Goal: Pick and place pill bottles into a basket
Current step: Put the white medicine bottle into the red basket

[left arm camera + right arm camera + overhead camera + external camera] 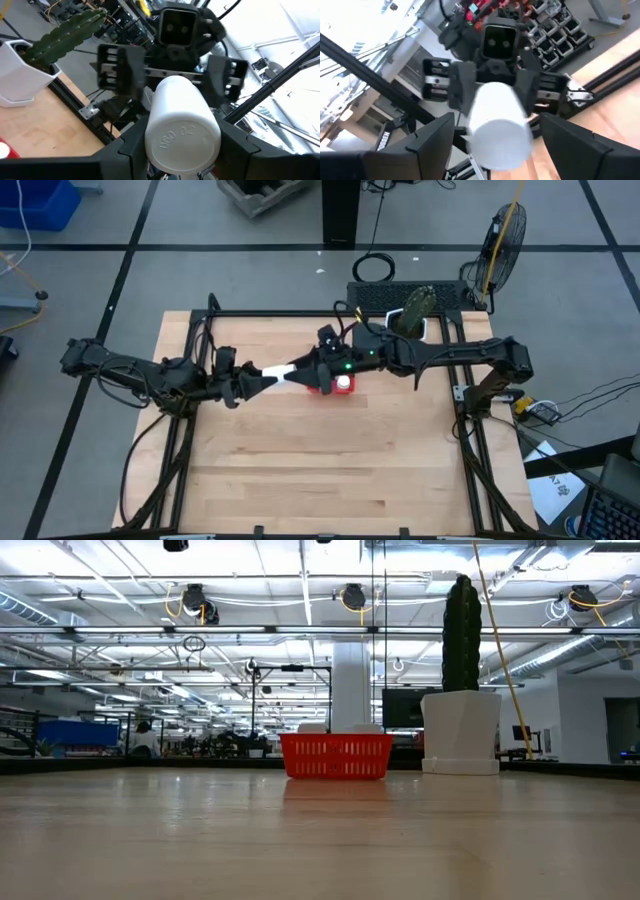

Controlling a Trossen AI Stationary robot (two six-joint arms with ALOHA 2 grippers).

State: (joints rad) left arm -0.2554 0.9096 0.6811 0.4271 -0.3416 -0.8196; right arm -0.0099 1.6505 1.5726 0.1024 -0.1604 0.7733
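1. Two grippers meet in mid-air over the middle of the table [300,470], a single pill bottle [292,372] bridging them lying on its side, well above the wood.
2. The left gripper [262,379] is clamped on one end of the bottle; in its wrist view the white cylinder [182,127] sits snug between its dark fingers, embossed base toward the lens.
3. The right gripper [318,367] faces it from the other side, its fingers standing either side of the bottle [497,125] with daylight showing, so not gripping yet (this looks like a hand-over, the right arm being nearer the drop point).
4. The basket [335,385] lies directly under the right gripper, already holding white bottles, their caps peeking over its rim in the low view [336,756].
5. Just right of the basket stands the planter [461,732] with its tall cactus [462,632] near the table's far edge; lowering room is tight on that side, while the near half of the table is bare.
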